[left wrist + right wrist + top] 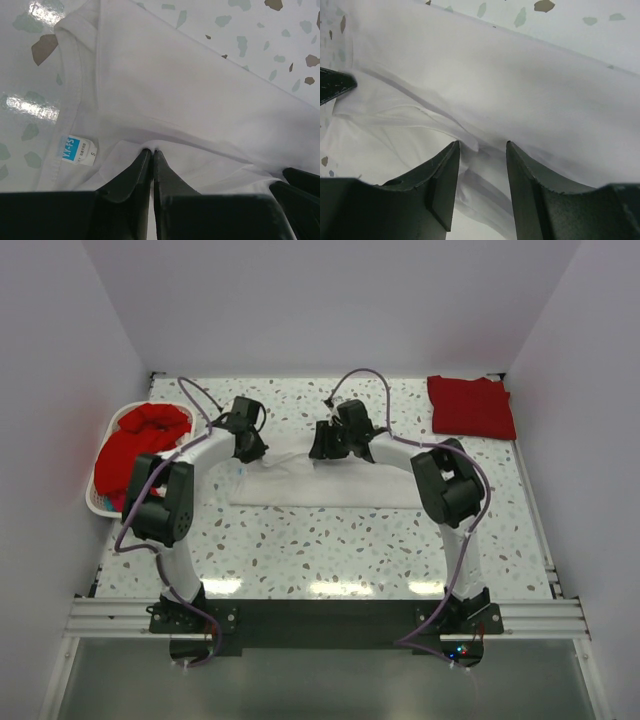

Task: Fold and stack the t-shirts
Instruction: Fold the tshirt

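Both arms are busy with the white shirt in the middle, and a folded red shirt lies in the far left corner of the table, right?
Not quite: the folded red shirt lies in the far right corner of the table, as the top external view shows. The rest is right.

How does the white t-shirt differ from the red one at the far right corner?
The white t-shirt is a long, half-folded strip mid-table; the red t-shirt is a compact folded rectangle. The left gripper pinches the white one; nothing touches the red. Both lie on the table.
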Robot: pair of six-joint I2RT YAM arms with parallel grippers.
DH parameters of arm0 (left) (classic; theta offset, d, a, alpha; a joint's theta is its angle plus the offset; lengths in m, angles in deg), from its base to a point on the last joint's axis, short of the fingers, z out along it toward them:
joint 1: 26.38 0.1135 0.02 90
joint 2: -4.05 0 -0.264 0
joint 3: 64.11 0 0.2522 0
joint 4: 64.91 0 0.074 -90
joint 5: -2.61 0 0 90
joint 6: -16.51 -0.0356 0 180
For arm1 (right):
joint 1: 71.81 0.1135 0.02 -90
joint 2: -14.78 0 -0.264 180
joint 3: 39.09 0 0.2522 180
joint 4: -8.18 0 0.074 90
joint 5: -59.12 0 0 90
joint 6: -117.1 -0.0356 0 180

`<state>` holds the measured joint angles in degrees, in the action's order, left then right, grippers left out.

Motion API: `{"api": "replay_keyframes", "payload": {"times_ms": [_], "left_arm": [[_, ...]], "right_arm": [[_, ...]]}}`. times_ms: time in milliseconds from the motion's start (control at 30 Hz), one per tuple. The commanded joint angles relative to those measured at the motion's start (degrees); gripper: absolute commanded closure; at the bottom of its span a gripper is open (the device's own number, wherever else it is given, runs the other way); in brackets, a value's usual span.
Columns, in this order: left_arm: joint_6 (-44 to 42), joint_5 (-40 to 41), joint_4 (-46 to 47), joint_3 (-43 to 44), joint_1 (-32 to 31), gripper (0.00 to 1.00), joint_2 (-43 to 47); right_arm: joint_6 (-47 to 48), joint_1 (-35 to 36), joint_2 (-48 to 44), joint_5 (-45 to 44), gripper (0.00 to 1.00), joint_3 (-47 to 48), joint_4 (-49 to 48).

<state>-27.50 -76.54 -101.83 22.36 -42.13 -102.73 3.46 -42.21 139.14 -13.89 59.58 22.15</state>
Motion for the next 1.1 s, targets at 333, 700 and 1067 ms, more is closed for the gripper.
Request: {"api": "replay_keyframes", "payload": {"times_ms": [333,700,1067], "left_arm": [[-1.87,-0.74,4.79,5.34,0.72,0.85,-2.20],[-2.49,-0.83,4.88,9.12,0.72,0.83,-5.45],[-4.42,1.80,2.77,0.26,0.63,0.42,7.10]], "right_arm": [[2.55,0.10,-9.22,-5.14,0.50,-1.14,2.52],[-3.08,0.98,-7.29,9.54,0.59,-2.12,-5.04],[-4.40,0.37,-0.96,8.41,0.63,0.27,-2.67]]}}
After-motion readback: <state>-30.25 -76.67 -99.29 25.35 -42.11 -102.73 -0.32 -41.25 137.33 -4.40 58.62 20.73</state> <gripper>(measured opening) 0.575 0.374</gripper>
